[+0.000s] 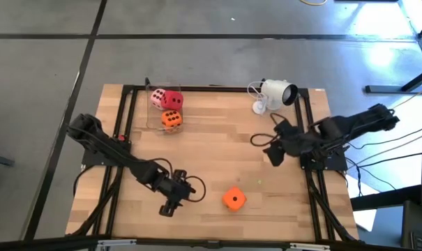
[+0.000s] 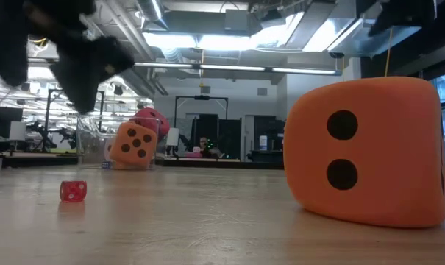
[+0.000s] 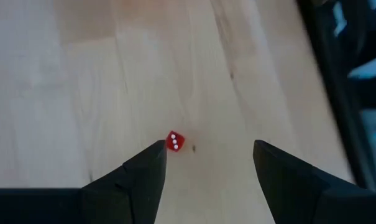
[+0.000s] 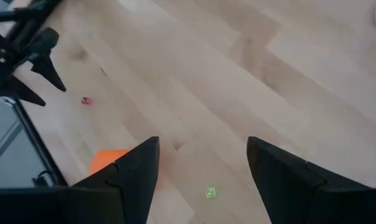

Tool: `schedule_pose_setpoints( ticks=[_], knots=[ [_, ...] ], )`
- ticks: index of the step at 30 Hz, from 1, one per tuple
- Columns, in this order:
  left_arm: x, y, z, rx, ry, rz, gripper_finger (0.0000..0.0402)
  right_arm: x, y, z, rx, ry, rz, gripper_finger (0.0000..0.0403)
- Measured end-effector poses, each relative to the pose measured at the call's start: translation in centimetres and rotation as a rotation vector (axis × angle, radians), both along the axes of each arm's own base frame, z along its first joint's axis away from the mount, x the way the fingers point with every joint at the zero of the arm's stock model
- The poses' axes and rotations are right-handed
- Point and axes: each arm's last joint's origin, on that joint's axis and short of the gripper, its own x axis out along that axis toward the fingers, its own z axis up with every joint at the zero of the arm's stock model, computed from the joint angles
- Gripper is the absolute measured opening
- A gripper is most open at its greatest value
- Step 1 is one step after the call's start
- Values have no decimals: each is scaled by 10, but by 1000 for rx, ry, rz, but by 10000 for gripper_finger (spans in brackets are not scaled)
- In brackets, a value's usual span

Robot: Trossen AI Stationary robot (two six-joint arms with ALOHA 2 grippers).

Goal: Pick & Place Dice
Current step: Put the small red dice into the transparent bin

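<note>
One orange die rests on the table near its near edge; it looms large in the low view. The pale pink die, the red die and the second orange die sit clustered at the far left. My left gripper hovers open above the table, left of the lone orange die. A tiny red die lies on the wood just past one fingertip, untouched. My right gripper waits open over the right side of the table.
A clear container holds the clustered dice. A white camera sits at the far edge. A tiny green die lies on the wood below my right gripper. A black frame runs along the table sides. Bare wood lies mid-table.
</note>
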Motion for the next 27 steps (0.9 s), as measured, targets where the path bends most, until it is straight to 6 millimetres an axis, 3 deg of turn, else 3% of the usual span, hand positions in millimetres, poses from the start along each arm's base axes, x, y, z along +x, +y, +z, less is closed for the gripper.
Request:
schedule_pose_setpoints(
  ticks=[7, 15, 27],
  knots=[
    [10, -6, -29, 85, 40, -75, 235, 4, 12, -26, 47, -15, -5, 242],
    [16, -7, -50, 224, 42, -154, 235, 4, 17, -25, 41, -54, -24, 242],
    [23, -11, -58, 275, -10, -272, 221, 4, 20, -25, 48, -60, -19, 242]
  ],
)
